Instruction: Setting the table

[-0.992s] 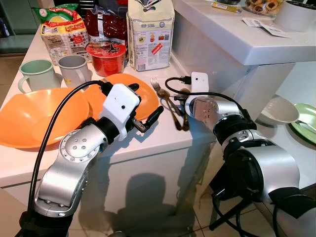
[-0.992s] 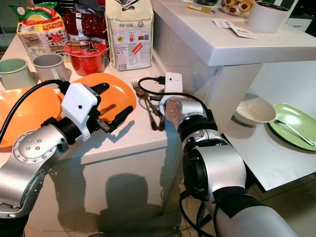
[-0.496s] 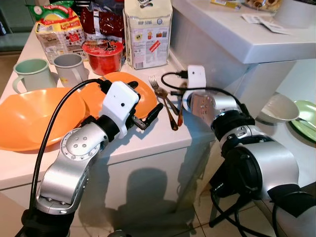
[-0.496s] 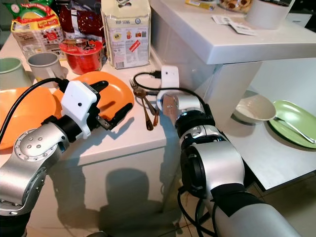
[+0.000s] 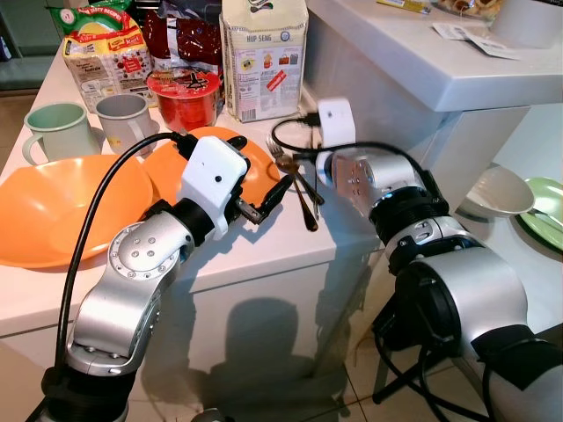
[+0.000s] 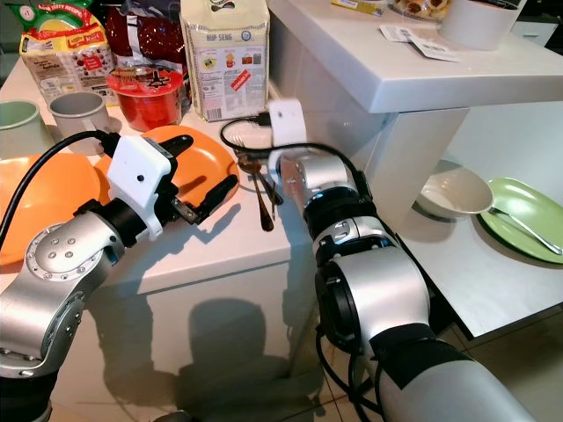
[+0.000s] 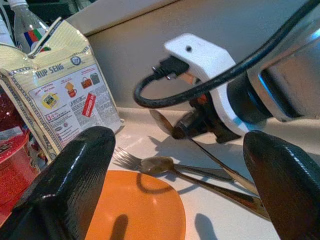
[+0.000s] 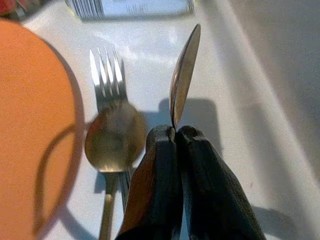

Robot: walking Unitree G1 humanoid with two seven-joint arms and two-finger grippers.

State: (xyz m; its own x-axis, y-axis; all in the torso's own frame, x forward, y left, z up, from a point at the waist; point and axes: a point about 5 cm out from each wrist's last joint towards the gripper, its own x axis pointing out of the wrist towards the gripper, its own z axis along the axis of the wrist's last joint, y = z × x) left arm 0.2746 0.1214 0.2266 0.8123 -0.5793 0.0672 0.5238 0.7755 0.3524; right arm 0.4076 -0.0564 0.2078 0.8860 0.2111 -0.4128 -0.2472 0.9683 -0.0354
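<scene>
Nearest the camera, the left gripper (image 5: 264,195) is being held over the near edge of the white counter (image 5: 290,242), its two black fingers (image 7: 75,175) spread wide with nothing between them, just above the rim of the small orange plate (image 5: 251,163). Beside that plate a fork (image 8: 105,75) and a spoon (image 8: 114,140) are lying on the counter, the spoon's bowl resting over the fork's neck.

Just past them, the right gripper (image 8: 176,131) is pinched tight on the thin stem of a second spoon (image 8: 184,70), which is being held clear of the counter with its bowl turned on edge, pointing away from the fingers. To the left a large orange bowl (image 5: 53,211) is sitting, with two mugs (image 5: 97,123) behind it, then a red noodle cup (image 5: 185,92) and a paper bag (image 5: 262,53) at the back. Off to the right, on a lower table, a white bowl (image 5: 497,192) and a green plate (image 5: 544,211) are waiting.

Risks, as judged: the hold is taken on a narrow, slick stem, so the spoon may be twisted or dropped during a swing. The right wrist cable (image 5: 290,141) is looped near the loose fork and spoon and may drag them off the edge. The left gripper may be knocked against the plate if moved carelessly.
</scene>
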